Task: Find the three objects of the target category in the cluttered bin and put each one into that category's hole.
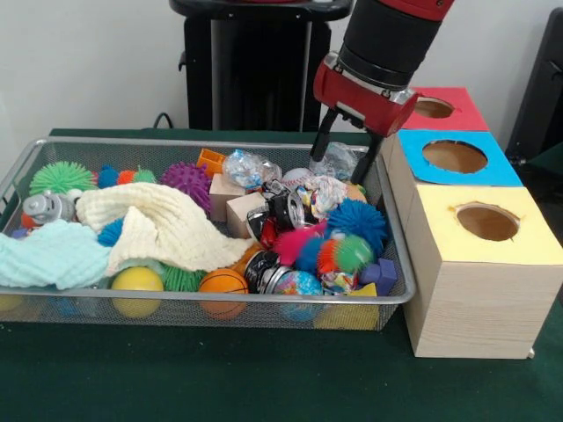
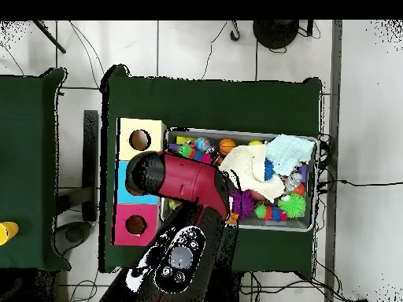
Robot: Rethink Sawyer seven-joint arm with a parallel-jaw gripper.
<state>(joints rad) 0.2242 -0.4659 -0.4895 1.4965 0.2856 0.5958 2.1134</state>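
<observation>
The wire-mesh bin (image 1: pixel 220 301) sits on the green table, full of toys; it also shows in the overhead view (image 2: pixel 275 227). The red-topped hole (image 1: pixel 433 107) is the farthest of three on the wooden box to the bin's right, and it shows in the overhead view (image 2: pixel 135 225) too. My gripper (image 1: pixel 343 156) hangs over the bin's far right corner, beside the box. Its fingers stand apart, open, with a crumpled clear plastic item (image 1: pixel 339 161) low between them. In the overhead view the arm (image 2: pixel 185 177) hides the gripper.
The blue-topped hole (image 1: pixel 454 156) and the yellow-topped hole (image 1: pixel 486 221) are nearer on the same box. In the bin lie a cream cloth (image 1: pixel 158 224), a pale blue cloth (image 1: pixel 48 255), spiky balls, a small basketball (image 1: pixel 223 283), a yellow ball (image 1: pixel 136 281) and wooden blocks (image 1: pixel 242 211).
</observation>
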